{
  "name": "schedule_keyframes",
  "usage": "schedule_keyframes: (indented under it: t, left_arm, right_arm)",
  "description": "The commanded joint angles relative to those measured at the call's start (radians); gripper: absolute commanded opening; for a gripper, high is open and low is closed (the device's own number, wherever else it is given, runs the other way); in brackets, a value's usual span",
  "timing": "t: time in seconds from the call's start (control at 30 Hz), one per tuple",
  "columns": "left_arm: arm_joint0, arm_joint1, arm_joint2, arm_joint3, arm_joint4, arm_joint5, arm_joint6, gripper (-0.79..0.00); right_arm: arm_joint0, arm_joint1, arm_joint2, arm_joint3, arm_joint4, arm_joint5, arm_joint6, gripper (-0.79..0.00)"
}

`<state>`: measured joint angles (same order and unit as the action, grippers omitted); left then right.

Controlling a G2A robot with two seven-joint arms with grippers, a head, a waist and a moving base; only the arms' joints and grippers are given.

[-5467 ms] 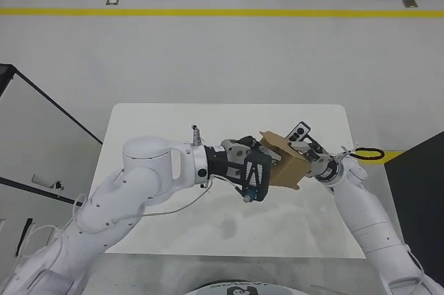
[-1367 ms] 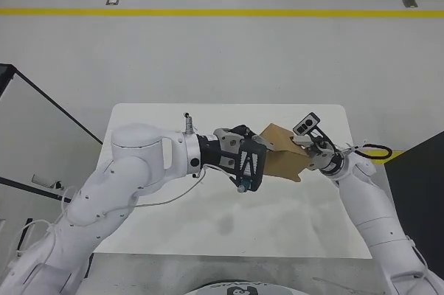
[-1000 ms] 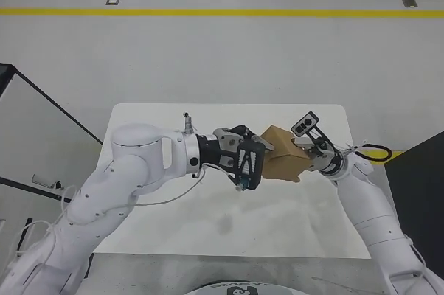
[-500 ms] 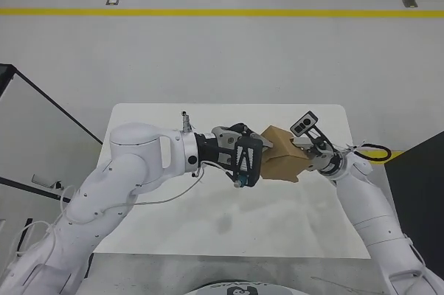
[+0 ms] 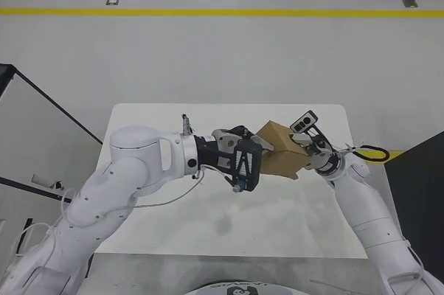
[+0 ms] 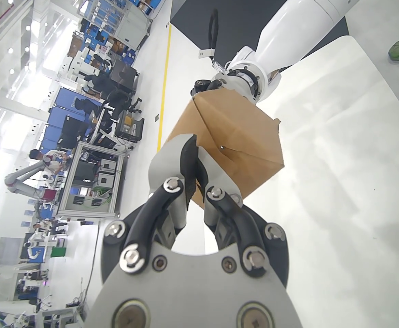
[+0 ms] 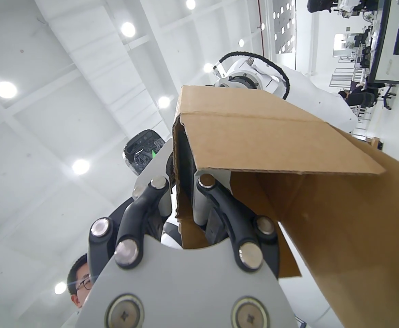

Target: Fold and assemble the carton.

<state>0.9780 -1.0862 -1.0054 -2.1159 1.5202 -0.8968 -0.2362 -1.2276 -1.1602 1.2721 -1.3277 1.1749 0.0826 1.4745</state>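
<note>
A brown cardboard carton point(image 5: 279, 151) hangs in the air above the white table point(image 5: 163, 125), held between both arms. My left gripper point(image 5: 258, 153) is shut on its near edge; in the left wrist view the fingertips point(image 6: 189, 153) pinch a flap of the carton point(image 6: 233, 134), whose end flaps meet in a closed seam. My right gripper point(image 5: 304, 153) is shut on the opposite end. In the right wrist view this gripper point(image 7: 185, 165) clamps a thin wall of the carton point(image 7: 271, 138), and one flap juts out open over the hollow inside.
A dark floor mat point(image 5: 421, 184) lies to the table's right, and a pale cabinet with black edges stands off its left edge. The tabletop point(image 6: 339, 158) under the carton is bare. A person's face shows at the edge of the right wrist view.
The carton has been raised slightly and turned a little between the two grippers. Both grippers kept their hold and shifted a little with it.
</note>
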Motion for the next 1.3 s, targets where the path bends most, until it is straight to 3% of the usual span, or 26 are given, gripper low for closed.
schedule_keyframes:
  t: [0.0,1.27]
  left_arm:
    - [0.002,0.001,0.0,0.001,0.008,-0.006,0.006,-0.785]
    - [-0.042,-0.007,0.055,0.038,0.062,-0.01,0.046,-0.785]
  right_arm:
    - [0.002,-0.001,-0.002,0.003,0.003,-0.002,0.003,-0.785]
    - [0.021,-0.007,-0.009,0.016,0.001,-0.01,0.061,-0.785]
